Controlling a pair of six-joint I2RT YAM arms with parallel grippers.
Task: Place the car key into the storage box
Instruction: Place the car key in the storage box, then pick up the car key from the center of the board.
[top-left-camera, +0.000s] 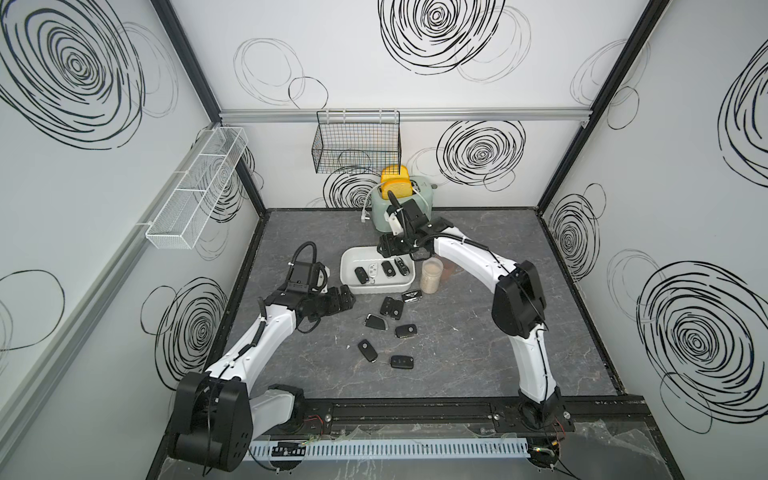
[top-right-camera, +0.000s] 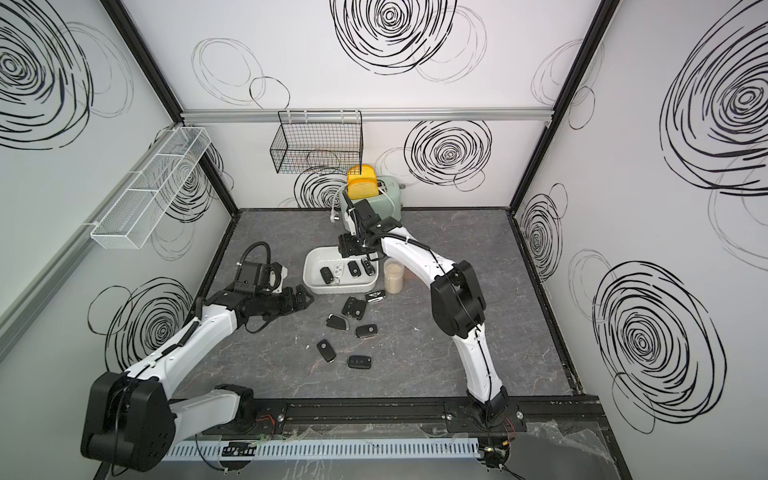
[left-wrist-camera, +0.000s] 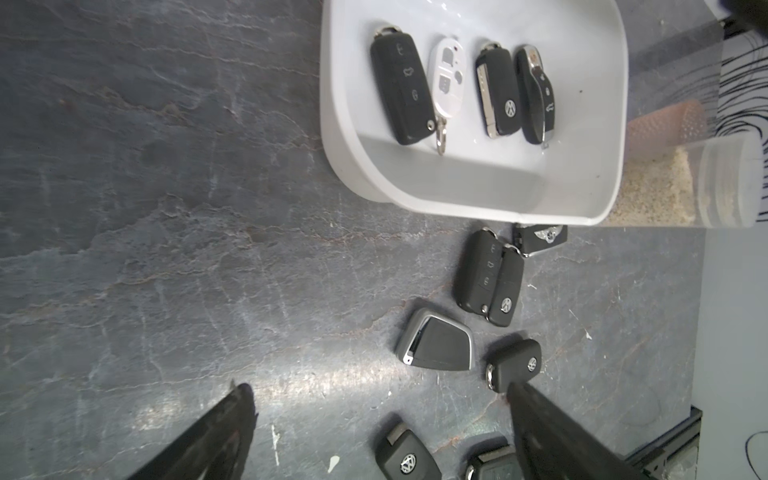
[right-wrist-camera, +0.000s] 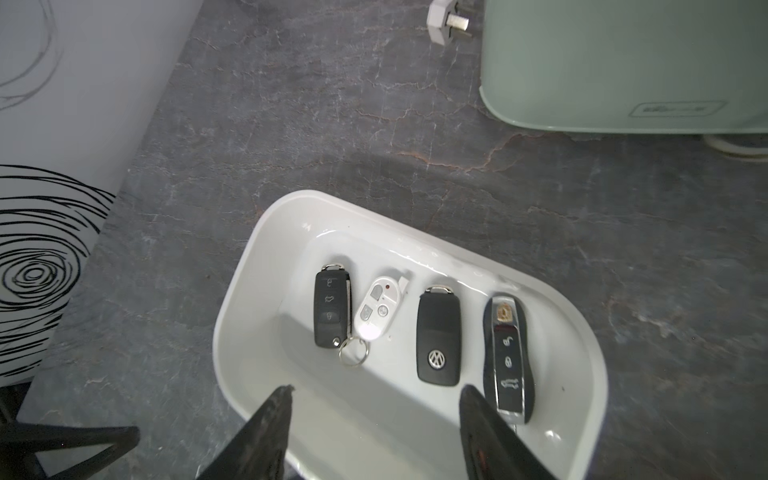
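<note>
The storage box (top-left-camera: 347, 266) (right-wrist-camera: 232, 332) is a shallow white tub in the middle of the table. Several car keys lie side by side in it: three black ones and a white fob (right-wrist-camera: 376, 309). My right gripper (top-left-camera: 397, 249) (right-wrist-camera: 376, 388) hangs open over the box's far right end with nothing between its fingers. A black and chrome key (right-wrist-camera: 508, 357) lies flat in the box beside one finger. More car keys (top-left-camera: 391, 307) (left-wrist-camera: 490, 276) are scattered on the table in front of the box. My left gripper (top-left-camera: 347, 297) (left-wrist-camera: 379, 386) stands wide open and empty, left of the box.
A clear jar of grains (top-left-camera: 430, 276) stands against the box's right side. A mint toaster (top-left-camera: 419, 195) with yellow toast and a loose plug (right-wrist-camera: 449, 20) stands behind. A black wire basket (top-left-camera: 357, 143) hangs on the back wall. A white mesh tray (top-left-camera: 199, 187) hangs on the left wall.
</note>
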